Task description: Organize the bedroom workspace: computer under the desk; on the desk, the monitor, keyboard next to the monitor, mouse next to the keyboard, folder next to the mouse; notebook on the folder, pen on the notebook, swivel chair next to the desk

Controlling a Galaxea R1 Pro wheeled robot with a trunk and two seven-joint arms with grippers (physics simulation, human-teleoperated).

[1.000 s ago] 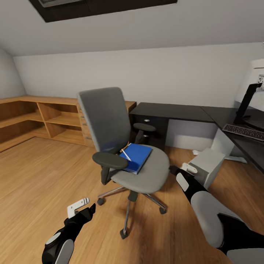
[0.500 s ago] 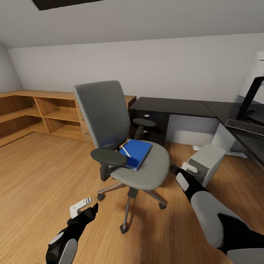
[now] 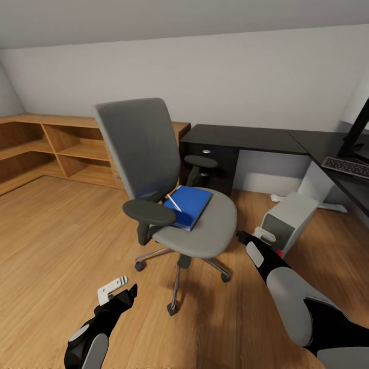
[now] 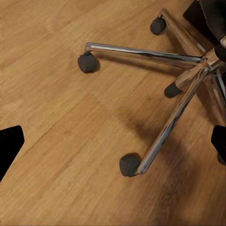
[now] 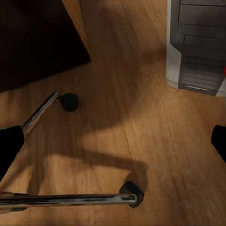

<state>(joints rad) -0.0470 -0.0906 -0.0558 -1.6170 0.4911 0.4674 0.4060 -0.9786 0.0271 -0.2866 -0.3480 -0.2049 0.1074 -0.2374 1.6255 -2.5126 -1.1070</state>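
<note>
**Inspector:** Position of items?

**Assessor:** The desk (image 3: 241, 138) is against the wall. The swivel chair (image 3: 169, 184) stands close to it, carrying the folder (image 3: 188, 205) with a pen (image 3: 173, 202) on top. The computer (image 3: 286, 221) sits on the floor.

**Inspector:** Grippers?

**Assessor:** The left gripper (image 3: 114, 289) and right gripper (image 3: 256, 237) both hang low, jaws spread, holding nothing.

**Inspector:** Recommendation?

**Assessor:** Raise the right arm above seat height and approach the folder's free edge; the near armrest could obstruct.
</note>
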